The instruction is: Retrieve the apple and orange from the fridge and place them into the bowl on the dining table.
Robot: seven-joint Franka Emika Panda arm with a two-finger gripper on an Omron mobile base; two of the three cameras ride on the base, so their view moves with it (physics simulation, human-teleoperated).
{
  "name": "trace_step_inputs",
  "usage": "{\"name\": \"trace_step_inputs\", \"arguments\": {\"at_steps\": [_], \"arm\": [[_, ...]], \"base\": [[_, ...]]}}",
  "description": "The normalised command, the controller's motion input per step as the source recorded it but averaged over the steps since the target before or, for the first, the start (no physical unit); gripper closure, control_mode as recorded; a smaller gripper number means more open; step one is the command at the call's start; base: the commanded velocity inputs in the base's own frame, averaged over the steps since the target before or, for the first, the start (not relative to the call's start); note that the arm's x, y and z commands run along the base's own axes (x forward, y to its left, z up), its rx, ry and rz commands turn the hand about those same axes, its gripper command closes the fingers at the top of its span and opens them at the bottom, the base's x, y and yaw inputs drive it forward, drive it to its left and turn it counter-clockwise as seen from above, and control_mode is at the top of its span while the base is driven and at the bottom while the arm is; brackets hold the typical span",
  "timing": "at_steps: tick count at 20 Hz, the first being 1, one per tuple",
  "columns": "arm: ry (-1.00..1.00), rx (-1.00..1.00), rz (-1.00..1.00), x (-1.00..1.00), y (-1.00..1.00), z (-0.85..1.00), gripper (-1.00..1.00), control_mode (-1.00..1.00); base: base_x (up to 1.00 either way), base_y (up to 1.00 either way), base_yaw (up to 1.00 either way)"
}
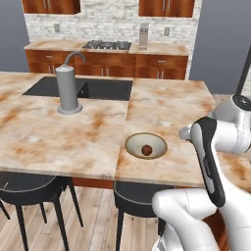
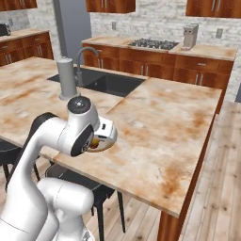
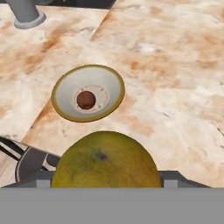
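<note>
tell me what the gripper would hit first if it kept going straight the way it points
Probably the dining table, just short of the bowl holding the apple. The gripper carries the orange; depth is hard to judge.

A bowl (image 1: 145,145) sits on the worktop (image 1: 73,132) near its front edge, with the apple (image 1: 146,149) resting in its middle. Behind and to the left of the bowl, a sink (image 1: 81,88) is set into the worktop, with a tap (image 1: 68,88) standing at its front rim. Stools (image 1: 29,188) stand on the floor under the front edge. In the hand view, the orange (image 3: 106,159) sits between the pincer's jaws, above the worktop edge just before the bowl. A wall counter with a hob (image 1: 107,45) runs behind.
</note>
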Motion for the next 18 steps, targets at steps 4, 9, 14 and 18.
{"name": "trace_step_inputs", "arguments": {"at_steps": [4,9,14,18], "arm": [[0.17,0.0,0.03,0.56,0.49,-0.25,1.0,-1.0],[0.18,0.0,0.01,0.72,0.44,-0.25,1.0,-1.0],[0.09,0.0,0.0,0.72,0.3,-0.23,1.0,-1.0],[0.03,0.0,0.0,0.68,0.14,-0.25,1.0,-1.0]], "base": [[0.0,0.0,0.0],[0.0,0.0,0.0],[0.0,0.0,0.0],[0.0,0.0,0.0]]}}
